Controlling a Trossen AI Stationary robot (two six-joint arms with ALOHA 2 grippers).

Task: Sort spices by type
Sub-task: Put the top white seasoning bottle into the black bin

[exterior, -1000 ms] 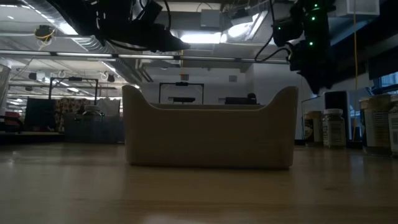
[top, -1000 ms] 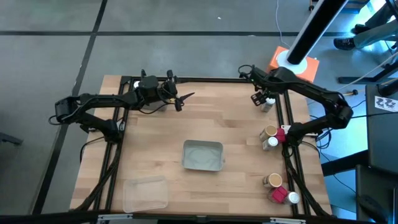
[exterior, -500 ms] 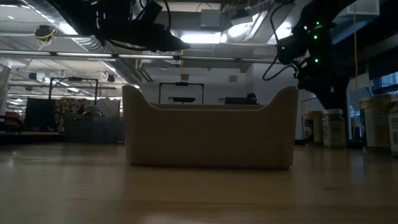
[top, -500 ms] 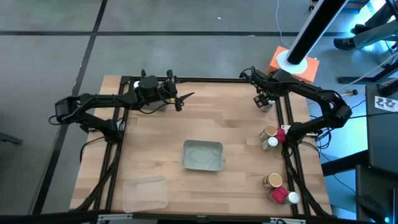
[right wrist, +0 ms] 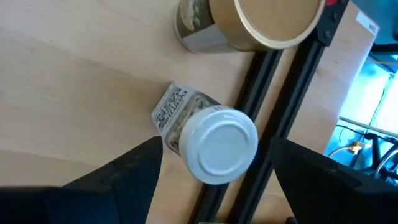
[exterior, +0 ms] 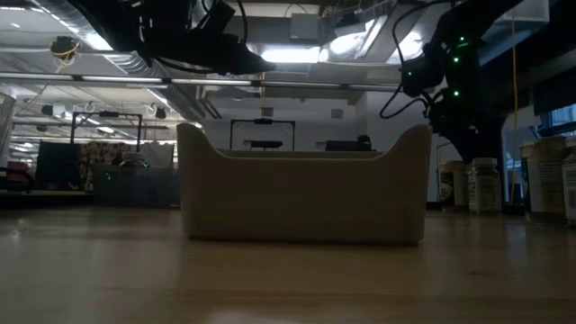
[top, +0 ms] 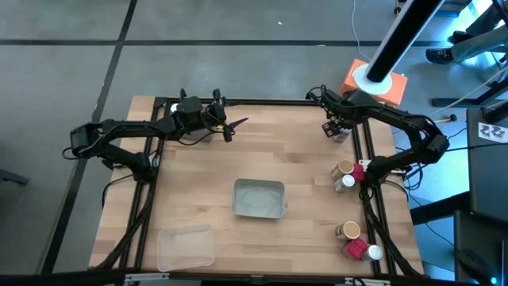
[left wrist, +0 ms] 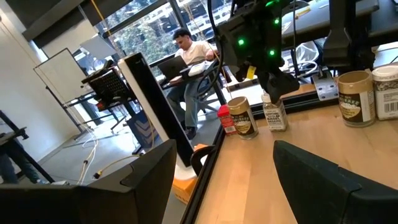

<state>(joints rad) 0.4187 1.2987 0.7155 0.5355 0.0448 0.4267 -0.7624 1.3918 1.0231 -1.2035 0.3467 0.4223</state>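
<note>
Two grippers show in the high view. The right gripper (top: 336, 127), upper right of the frame, hangs over a white-capped jar (right wrist: 211, 141) standing by the table's right rail, its fingers (right wrist: 134, 168) spread to either side of the cap without touching it. The left gripper (top: 230, 127), upper middle-left, hangs with fingers apart, holding nothing. More spices (top: 347, 174) cluster along the right edge, lower down. One grey tray (top: 259, 198) sits mid-table.

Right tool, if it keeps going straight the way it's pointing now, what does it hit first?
Most likely the white-capped jar: it sits centred between the open fingers of the right tool, which points down at the table's far right edge. How far above the cap it is remains unclear.
</note>
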